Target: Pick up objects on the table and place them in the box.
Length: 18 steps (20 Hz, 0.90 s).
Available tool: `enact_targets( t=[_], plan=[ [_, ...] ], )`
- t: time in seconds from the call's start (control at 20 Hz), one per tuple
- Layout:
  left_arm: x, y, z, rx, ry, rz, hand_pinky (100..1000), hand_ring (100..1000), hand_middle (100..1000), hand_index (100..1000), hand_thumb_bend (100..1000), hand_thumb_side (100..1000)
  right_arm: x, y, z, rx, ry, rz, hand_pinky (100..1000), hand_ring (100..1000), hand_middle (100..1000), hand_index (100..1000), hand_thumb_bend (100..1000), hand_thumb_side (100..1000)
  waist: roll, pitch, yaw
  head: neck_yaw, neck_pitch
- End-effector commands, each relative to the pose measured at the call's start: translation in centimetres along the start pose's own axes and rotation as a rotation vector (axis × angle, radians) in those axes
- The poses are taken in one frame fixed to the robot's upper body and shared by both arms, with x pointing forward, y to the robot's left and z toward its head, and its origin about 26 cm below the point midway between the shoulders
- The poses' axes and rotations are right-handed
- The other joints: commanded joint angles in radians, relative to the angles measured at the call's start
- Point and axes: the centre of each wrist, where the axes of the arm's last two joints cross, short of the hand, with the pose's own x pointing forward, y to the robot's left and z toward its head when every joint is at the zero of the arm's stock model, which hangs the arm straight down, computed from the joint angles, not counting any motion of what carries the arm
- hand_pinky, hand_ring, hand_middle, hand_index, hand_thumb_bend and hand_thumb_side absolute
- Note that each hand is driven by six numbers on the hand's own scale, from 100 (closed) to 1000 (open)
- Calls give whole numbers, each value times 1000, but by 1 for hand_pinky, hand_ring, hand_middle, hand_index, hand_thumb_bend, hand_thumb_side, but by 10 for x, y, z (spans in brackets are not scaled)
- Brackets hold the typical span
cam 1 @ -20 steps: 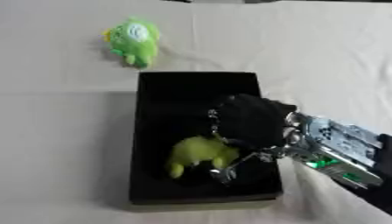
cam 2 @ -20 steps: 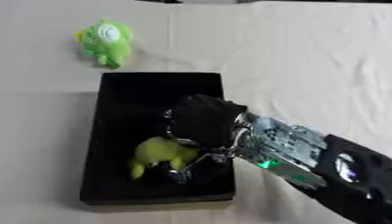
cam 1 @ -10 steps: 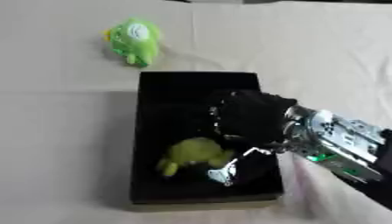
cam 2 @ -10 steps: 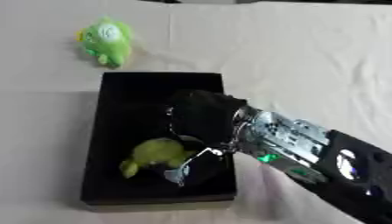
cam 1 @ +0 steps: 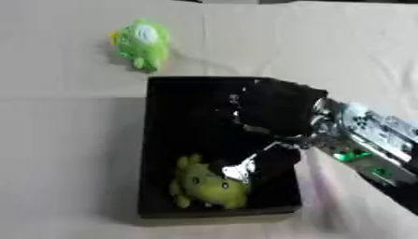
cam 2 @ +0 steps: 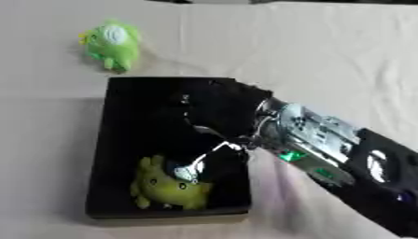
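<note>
**One toy in the box, one still out on the tabletop**

The right hand (cam 1: pixel 274 112) reaches in from the right side and hangs over the middle of the black box (cam 1: pixel 163 140), its dark back turned up toward the camera. A slim silver finger (cam 1: pixel 245 169) points down toward the near end of the box, where a yellow-green plush toy (cam 1: pixel 204 184) lies on the floor. The fingertip is just above or touching the toy's top; which of the two cannot be made out. Nothing appears to be curled round the toy, so the hand reads as apart and empty, and the toy looks to be resting on its own weight in the near part of the box, close to the near wall.

A second green plush toy (cam 2: pixel 110 42) lies on the pale tabletop (cam 1: pixel 73 140) beyond the box's far-left corner, well apart from the hand and clear of the box rim. By the task it is probably next, and reaching it would mean lifting out over the far wall.

The left hand shows in neither view.
</note>
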Motion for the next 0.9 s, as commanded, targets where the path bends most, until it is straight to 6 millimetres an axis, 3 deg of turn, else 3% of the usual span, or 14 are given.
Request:
enact_targets(
  t=[0.05,0.45,0.9],
  plan=[
    [4,6,-8,-11,-27,-22,721,800,744,812,215,970,-19,-23,13,-165,19,-22,831,831,756,868,100,939,6,-26,-4,9,-6],
    [16,8,-32,-139,-86,-100,745,815,761,835,223,976,-60,-51,52,-566,94,-69,825,814,742,851,100,1000,16,-27,-29,41,-15],
    [36,9,-67,-551,-169,-434,834,861,820,886,321,950,-86,-61,94,-852,229,-74,823,814,740,845,100,1000,33,-32,-63,81,-10]
  ],
)
